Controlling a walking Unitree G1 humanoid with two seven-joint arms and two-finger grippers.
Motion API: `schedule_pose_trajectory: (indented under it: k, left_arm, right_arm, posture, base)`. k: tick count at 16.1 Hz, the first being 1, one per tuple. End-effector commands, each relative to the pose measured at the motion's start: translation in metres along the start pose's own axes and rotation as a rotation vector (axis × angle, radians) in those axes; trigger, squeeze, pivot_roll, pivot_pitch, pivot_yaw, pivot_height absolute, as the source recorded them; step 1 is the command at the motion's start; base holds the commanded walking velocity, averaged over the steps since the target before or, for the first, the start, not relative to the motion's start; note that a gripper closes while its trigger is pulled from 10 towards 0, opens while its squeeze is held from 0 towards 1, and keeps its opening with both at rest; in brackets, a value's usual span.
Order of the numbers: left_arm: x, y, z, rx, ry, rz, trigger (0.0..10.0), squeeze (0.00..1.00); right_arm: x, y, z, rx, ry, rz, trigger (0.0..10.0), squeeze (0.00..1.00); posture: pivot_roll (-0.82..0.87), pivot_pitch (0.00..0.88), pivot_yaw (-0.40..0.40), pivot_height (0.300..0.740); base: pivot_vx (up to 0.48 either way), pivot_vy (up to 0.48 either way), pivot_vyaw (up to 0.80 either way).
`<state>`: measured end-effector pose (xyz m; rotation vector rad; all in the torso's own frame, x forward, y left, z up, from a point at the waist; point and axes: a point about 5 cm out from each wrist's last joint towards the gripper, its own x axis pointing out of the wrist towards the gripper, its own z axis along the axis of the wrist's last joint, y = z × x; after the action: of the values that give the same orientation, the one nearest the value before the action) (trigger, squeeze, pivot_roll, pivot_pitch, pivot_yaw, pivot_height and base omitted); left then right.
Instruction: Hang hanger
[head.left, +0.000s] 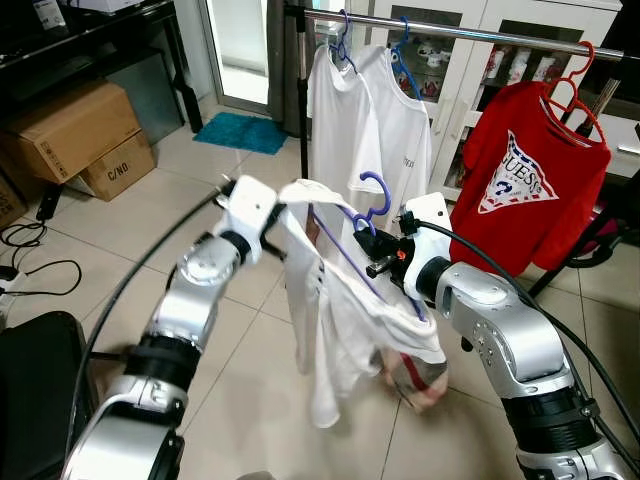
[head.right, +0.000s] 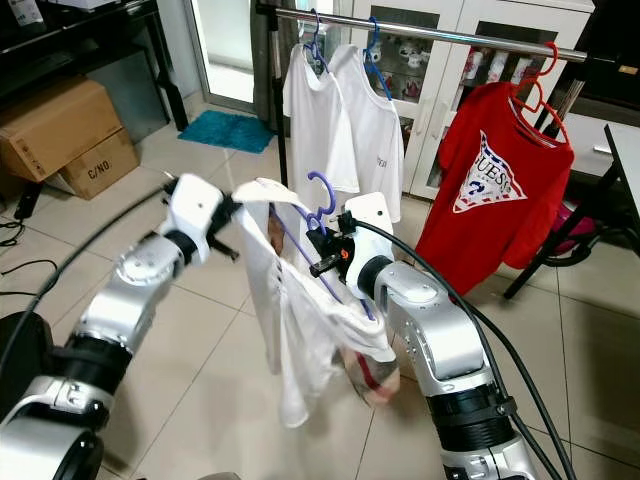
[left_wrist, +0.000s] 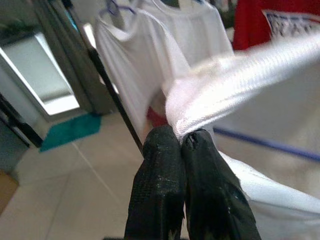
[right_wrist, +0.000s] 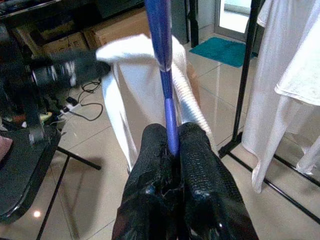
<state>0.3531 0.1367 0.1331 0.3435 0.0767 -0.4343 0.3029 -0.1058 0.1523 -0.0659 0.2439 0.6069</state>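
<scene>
The robot is holding the purple hanger (head.left: 372, 205) nearly still, with a white shirt (head.left: 330, 320) half draped on it, in front of the clothes rail (head.left: 450, 32), which is standing beyond and above the hanger; judging by this, the step of fitting the shirt onto the hanger is in hand, and next the hook is needing to be raised over a bare stretch of the rail between the hung white shirts (head.left: 365, 120) and the red shirt (head.left: 530, 180). The right pincer (right_wrist: 172, 145) is clenching the hanger's bar just below the hook, while the left pincer (left_wrist: 181, 142) is pinching the shirt's collar, holding it out level with the hanger, on the side away from the red shirt.
</scene>
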Motion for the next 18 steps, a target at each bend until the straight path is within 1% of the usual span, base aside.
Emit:
schedule_pose_trajectory:
  k: [1, 2, 3, 4, 5, 6, 7, 8, 9, 10, 11, 12, 13, 14, 15, 16, 17, 18]
  left_arm:
    - [0.0, -0.003, 0.001, 0.008, 0.002, -0.021, 0.0, 0.0]
    - [0.001, -0.01, 0.007, -0.018, -0.041, -0.073, 0.9, 0.0]
    - [0.001, -0.012, 0.009, -0.024, -0.053, -0.089, 3.4, 0.0]
    - [0.001, -0.014, 0.01, -0.006, -0.056, -0.096, 10.0, 0.0]
    - [0.001, -0.015, 0.01, -0.012, -0.052, -0.106, 10.0, 0.0]
    - [0.0, -0.013, 0.011, -0.022, -0.057, -0.094, 10.0, 0.42]
    - [-0.001, -0.01, 0.013, -0.041, -0.074, -0.099, 10.0, 1.0]
    - [-0.003, -0.009, 0.016, -0.036, -0.086, -0.113, 10.0, 1.0]
    - [-0.008, -0.01, 0.017, -0.011, -0.093, -0.165, 10.0, 1.0]
    - [-0.012, -0.011, 0.013, 0.013, -0.072, -0.217, 10.0, 1.0]
    - [-0.015, -0.011, 0.008, 0.034, -0.047, -0.238, 10.0, 1.0]
    - [-0.021, -0.008, 0.0, 0.039, -0.004, -0.236, 10.0, 1.0]
    - [-0.023, -0.004, -0.004, 0.033, 0.019, -0.218, 10.0, 1.0]
    - [-0.025, 0.002, -0.009, 0.031, 0.055, -0.178, 10.0, 1.0]
    - [-0.026, 0.006, -0.011, 0.034, 0.07, -0.153, 10.0, 1.0]
    - [-0.027, 0.009, -0.008, 0.049, 0.051, -0.144, 10.0, 1.0]
    - [-0.026, 0.008, -0.005, 0.057, 0.028, -0.151, 10.0, 1.0]
    - [-0.022, -0.01, 0.013, 0.083, -0.092, -0.308, 10.0, 1.0]
  right_arm:
    - [-0.003, 0.0, 0.011, -0.01, -0.052, -0.003, 10.0, 0.0]
    - [-0.003, 0.001, 0.012, -0.011, -0.054, 0.001, 10.0, 0.0]
    - [-0.003, 0.001, 0.011, -0.011, -0.054, 0.002, 10.0, 0.0]
    - [-0.003, 0.001, 0.01, -0.011, -0.051, 0.003, 10.0, 0.0]
    - [-0.003, 0.002, 0.009, -0.011, -0.049, 0.003, 10.0, 0.0]
    - [-0.003, 0.002, 0.009, -0.01, -0.048, 0.002, 10.0, 0.0]
    - [-0.004, 0.001, 0.009, -0.008, -0.048, -0.003, 10.0, 0.0]
    - [-0.003, 0.0, 0.009, -0.007, -0.047, -0.009, 10.0, 0.0]
    - [-0.001, -0.005, 0.008, -0.009, -0.04, -0.041, 10.0, 0.0]
    - [0.0, -0.007, 0.009, -0.014, -0.042, -0.05, 10.0, 0.0]
    - [0.0, -0.008, 0.011, -0.016, -0.045, -0.051, 10.0, 0.0]
    - [0.001, -0.009, 0.014, -0.022, -0.052, -0.052, 10.0, 0.0]
    - [0.002, -0.009, 0.016, -0.026, -0.055, -0.05, 10.0, 0.0]
    - [0.002, -0.01, 0.017, -0.037, -0.056, -0.047, 10.0, 0.0]
    - [0.003, -0.01, 0.018, -0.042, -0.057, -0.046, 10.0, 0.0]
    - [0.005, -0.012, 0.021, -0.053, -0.059, -0.045, 10.0, 0.0]
    - [0.005, -0.012, 0.021, -0.058, -0.06, -0.044, 10.0, 0.0]
    - [0.009, -0.013, 0.026, -0.083, -0.058, -0.037, 10.0, 0.0]
  posture:
    - [-0.05, 0.0, 0.042, 0.74]
    - [-0.05, 0.0, 0.044, 0.74]
    - [-0.05, 0.0, 0.044, 0.74]
    - [-0.05, 0.0, 0.046, 0.74]
    - [-0.05, 0.0, 0.048, 0.74]
    - [-0.05, 0.0, 0.048, 0.74]
    - [-0.05, 0.0, 0.048, 0.74]
    - [-0.05, 0.0, 0.046, 0.74]
    - [-0.05, 0.0, 0.045, 0.74]
    - [-0.05, 0.0, 0.045, 0.74]
    - [-0.05, 0.0, 0.044, 0.74]
    - [-0.05, 0.0, 0.043, 0.74]
    - [-0.05, 0.0, 0.042, 0.74]
    - [-0.05, 0.0, 0.04, 0.74]
    - [-0.04, 0.0, 0.034, 0.74]
    - [-0.04, 0.0, 0.032, 0.74]
    - [-0.04, 0.0, 0.032, 0.74]
    - [-0.04, 0.0, 0.017, 0.74]
  base:
    - [0.0, 0.0, 0.0]
    - [0.0, 0.0, 0.0]
    - [0.0, 0.0, 0.0]
    - [0.0, 0.0, 0.0]
    - [0.0, 0.0, 0.0]
    - [0.0, 0.0, 0.0]
    - [0.0, 0.0, 0.0]
    - [0.0, 0.0, 0.0]
    - [0.0, 0.0, 0.0]
    - [0.0, 0.0, 0.0]
    - [0.0, 0.0, 0.0]
    - [0.0, 0.0, 0.0]
    - [0.0, 0.0, 0.0]
    - [0.0, 0.0, 0.0]
    - [0.0, 0.0, 0.0]
    - [0.0, 0.0, 0.0]
    - [0.0, 0.0, 0.0]
    - [0.0, 0.0, 0.0]
